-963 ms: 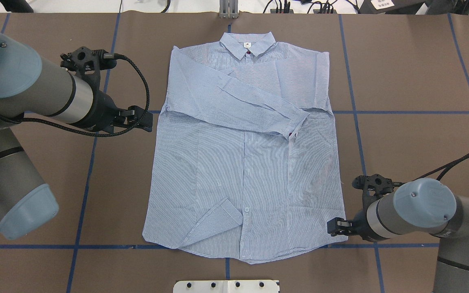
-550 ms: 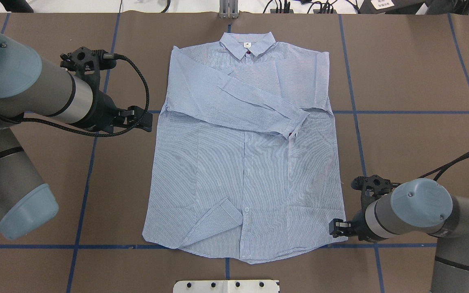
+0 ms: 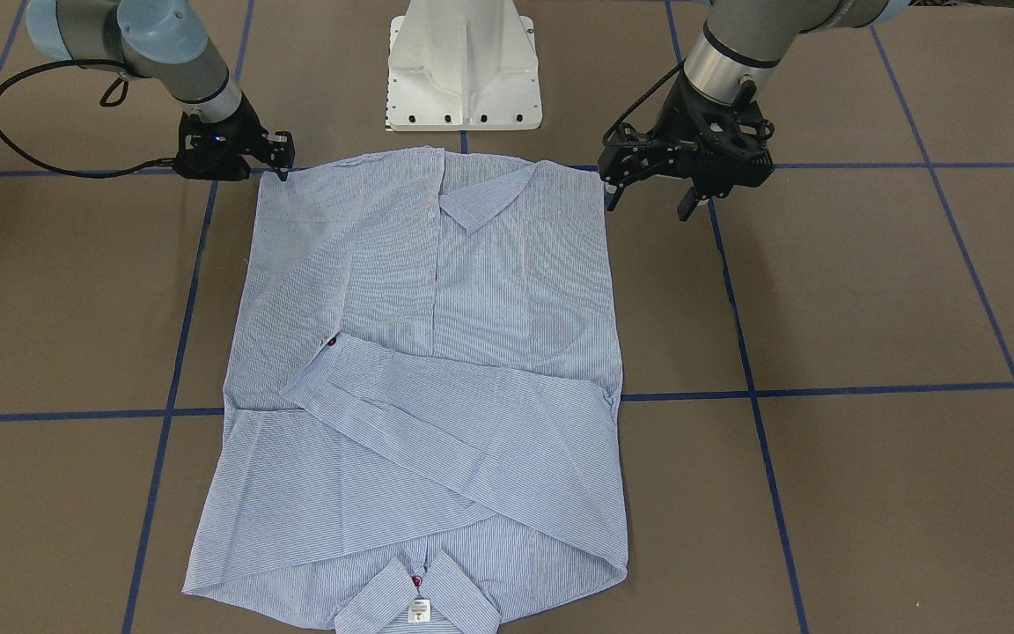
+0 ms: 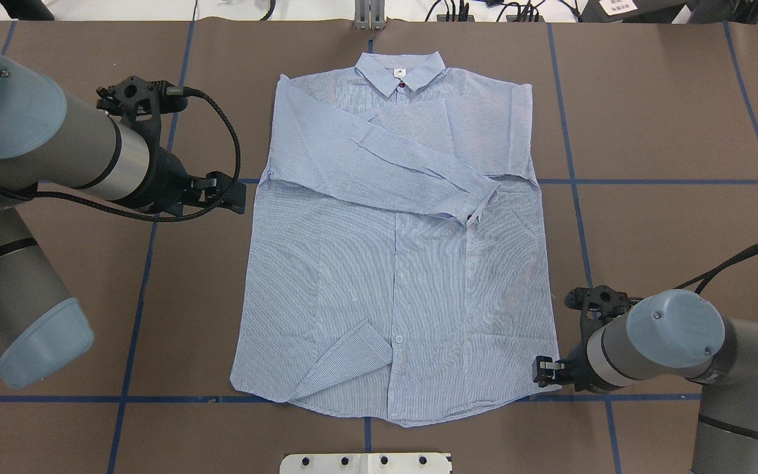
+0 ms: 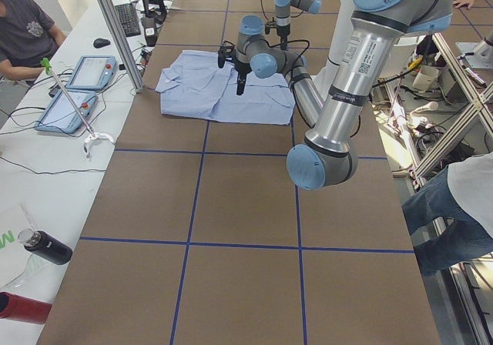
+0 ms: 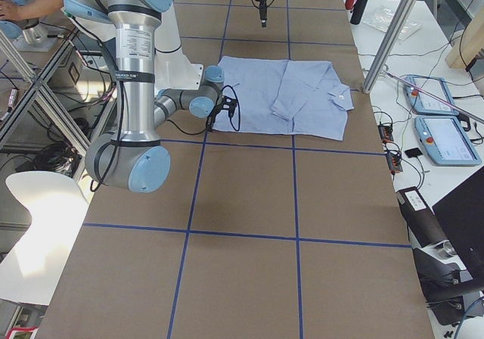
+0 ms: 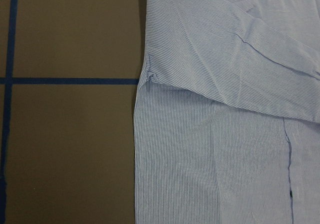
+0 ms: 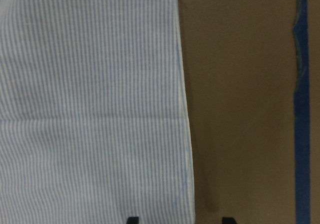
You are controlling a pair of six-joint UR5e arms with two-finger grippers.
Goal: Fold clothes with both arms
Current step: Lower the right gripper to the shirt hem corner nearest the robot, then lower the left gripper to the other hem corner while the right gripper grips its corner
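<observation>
The left black two-finger gripper (image 3: 648, 201) hangs above the table with its fingers (image 3: 610, 195) spread wide and nothing in them. It's off to the side of the light blue-and-white striped button shirt (image 4: 392, 276), which lies flat on the brown paper-covered table (image 4: 668, 118), sleeve folded across the chest. The right black gripper (image 4: 539, 370) sits low at the hem corner, fingertips (image 8: 132, 220) apart, shirt edge between them, not pinched. Bare brown surface outward of both
</observation>
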